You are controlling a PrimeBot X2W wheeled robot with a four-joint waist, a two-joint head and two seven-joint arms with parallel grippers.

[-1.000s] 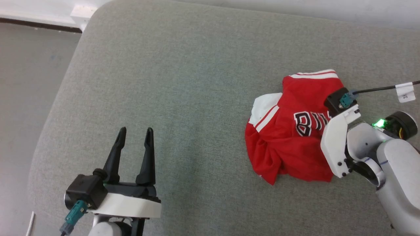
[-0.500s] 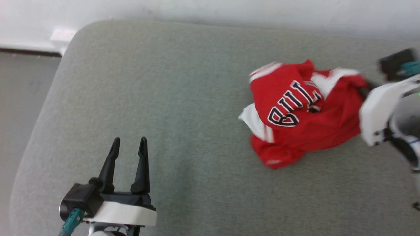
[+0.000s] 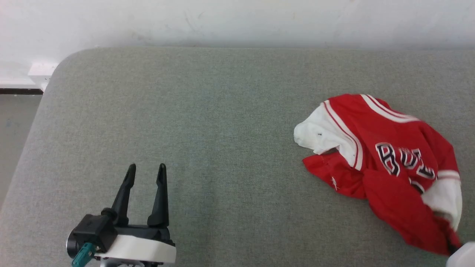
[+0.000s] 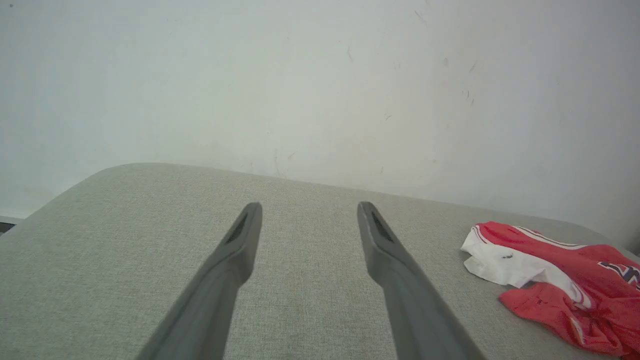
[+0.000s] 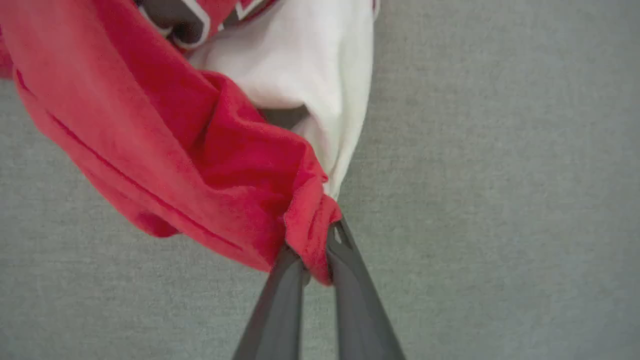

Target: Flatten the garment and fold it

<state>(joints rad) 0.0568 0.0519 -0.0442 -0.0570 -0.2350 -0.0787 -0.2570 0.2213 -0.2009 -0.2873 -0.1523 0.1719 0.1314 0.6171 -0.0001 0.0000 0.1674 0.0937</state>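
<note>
On left gripper [image 3: 146, 167], two long tapered black fingers [image 3: 160, 193], black base, glossy white housing [image 3: 141, 248], black camera block [image 3: 92, 233] with teal plug [image 3: 82, 255]; on right gripper [image 5: 316, 244], slim dark-grey fingers.

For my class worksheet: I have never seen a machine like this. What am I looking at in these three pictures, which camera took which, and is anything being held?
This is a wheeled robot with two arms, each ending in a two-fingered tool. The wide picture comes from a camera on its head, looking down at a grey padded surface before a pale wall. The other two come from cameras on the wrists, each looking along its own dark fingers. On the surface lies one thing: a crumpled red garment with white sleeves and black lettering. The left tool stands open and empty, well to the garment's left. The right tool is shut on a bunched red edge of the garment, as its wrist picture shows close up.
</note>
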